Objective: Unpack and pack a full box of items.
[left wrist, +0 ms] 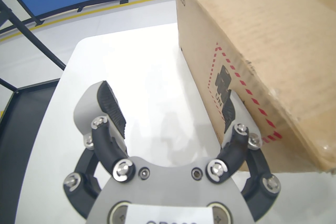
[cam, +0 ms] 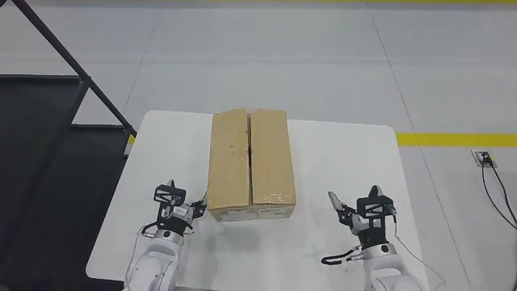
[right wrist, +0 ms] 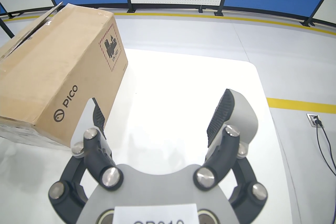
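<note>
A closed brown cardboard box [cam: 250,164] stands in the middle of the white table [cam: 339,162], its two top flaps meeting along a centre seam. My left gripper [cam: 179,200] sits close beside the box's near left corner, open, with nothing between its fingers. In the left wrist view the box [left wrist: 252,46] rises right next to one open finger [left wrist: 228,110] of the left gripper [left wrist: 168,101]. My right gripper [cam: 355,204] is open over bare table to the right of the box. The right wrist view shows the box [right wrist: 60,72] and the empty right gripper [right wrist: 160,107].
A dark framed rack [cam: 48,170] stands off the table's left side. Bare tabletop lies on both sides of the box and in front of it. A cable and floor socket [cam: 483,160] lie on the floor at the right.
</note>
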`<action>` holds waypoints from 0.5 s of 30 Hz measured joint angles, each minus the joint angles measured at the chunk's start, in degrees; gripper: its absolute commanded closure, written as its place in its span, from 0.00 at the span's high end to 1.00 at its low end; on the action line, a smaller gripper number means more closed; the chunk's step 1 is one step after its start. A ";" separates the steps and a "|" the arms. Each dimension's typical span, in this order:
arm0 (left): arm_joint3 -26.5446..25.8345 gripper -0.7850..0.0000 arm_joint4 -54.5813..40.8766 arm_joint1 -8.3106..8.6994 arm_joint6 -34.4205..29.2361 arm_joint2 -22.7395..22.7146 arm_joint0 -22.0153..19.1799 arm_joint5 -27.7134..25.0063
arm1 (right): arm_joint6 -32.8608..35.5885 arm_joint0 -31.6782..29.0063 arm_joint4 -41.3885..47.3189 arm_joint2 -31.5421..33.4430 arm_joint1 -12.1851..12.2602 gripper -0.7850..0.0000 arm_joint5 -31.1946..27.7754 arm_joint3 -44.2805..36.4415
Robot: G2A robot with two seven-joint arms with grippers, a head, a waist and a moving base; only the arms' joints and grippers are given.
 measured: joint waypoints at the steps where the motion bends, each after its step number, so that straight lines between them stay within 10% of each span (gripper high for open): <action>1: 0.03 1.00 0.25 -0.01 0.13 0.09 0.16 -0.26 | -0.19 -0.07 0.02 0.07 -0.03 1.00 -0.14 0.00; 15: -1.23 1.00 3.83 -0.43 0.84 3.34 1.04 -4.66 | -0.81 -0.51 -1.52 1.40 -0.22 1.00 -3.48 -0.88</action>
